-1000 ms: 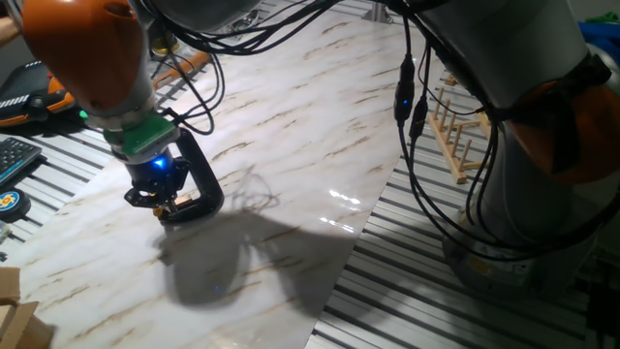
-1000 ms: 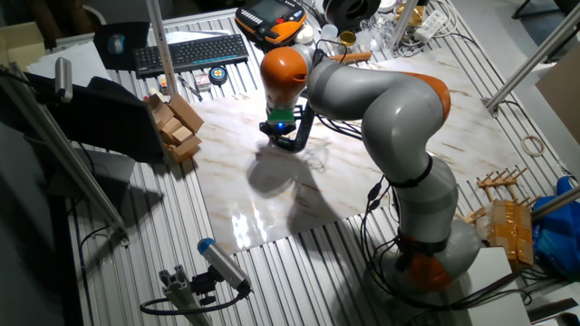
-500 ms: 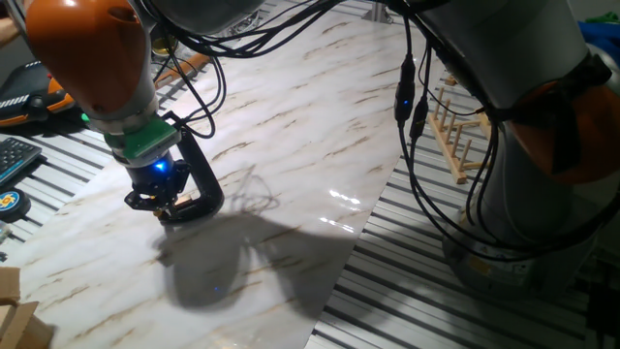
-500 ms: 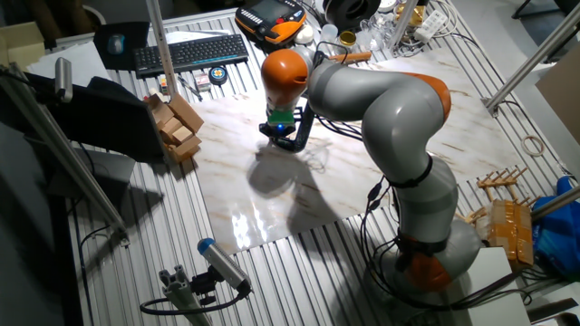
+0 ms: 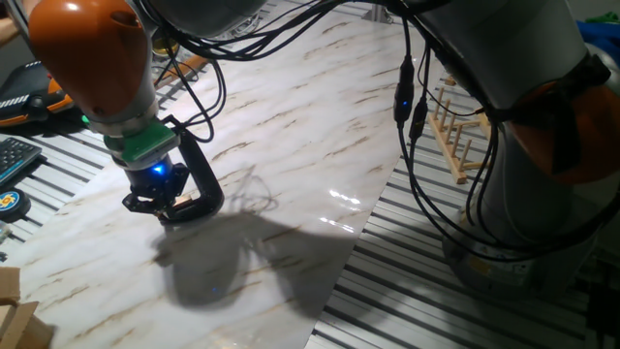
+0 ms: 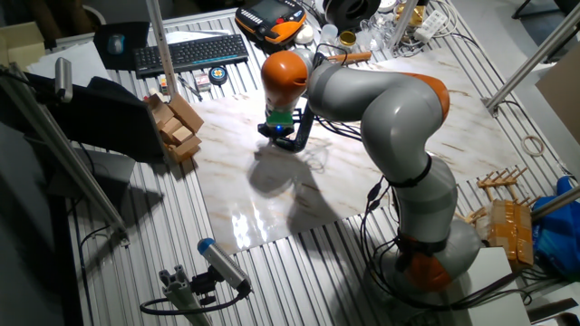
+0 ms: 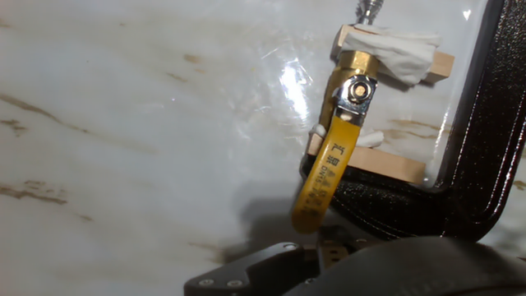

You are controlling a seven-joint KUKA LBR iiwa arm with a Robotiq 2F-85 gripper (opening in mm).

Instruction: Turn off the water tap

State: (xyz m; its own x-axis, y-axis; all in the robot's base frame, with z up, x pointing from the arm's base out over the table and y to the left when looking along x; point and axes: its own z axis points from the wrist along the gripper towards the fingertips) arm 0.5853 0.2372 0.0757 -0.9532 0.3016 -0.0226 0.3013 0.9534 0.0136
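In the hand view the water tap (image 7: 355,76) is a small brass valve padded with white cloth and wooden blocks in the jaw of a black C-clamp (image 7: 485,123). Its yellow lever (image 7: 329,160) points down and slightly left, and its tip ends just above my gripper (image 7: 325,251). The dark fingers (image 7: 246,275) sit close together at the bottom edge, with nothing between them. In both fixed views my gripper (image 5: 155,202) (image 6: 275,132) hangs low over the clamp (image 5: 205,184) (image 6: 304,127) and hides the tap.
The clamp lies on a marble-patterned board (image 5: 329,145) on a slatted table. A wooden rack (image 5: 463,131) stands off the board's right side. Wooden blocks (image 6: 177,127), a keyboard (image 6: 190,52) and a teach pendant (image 6: 272,20) lie beyond the board's far edges.
My hand has moved slightly down over the clamp. The clamp has not moved.
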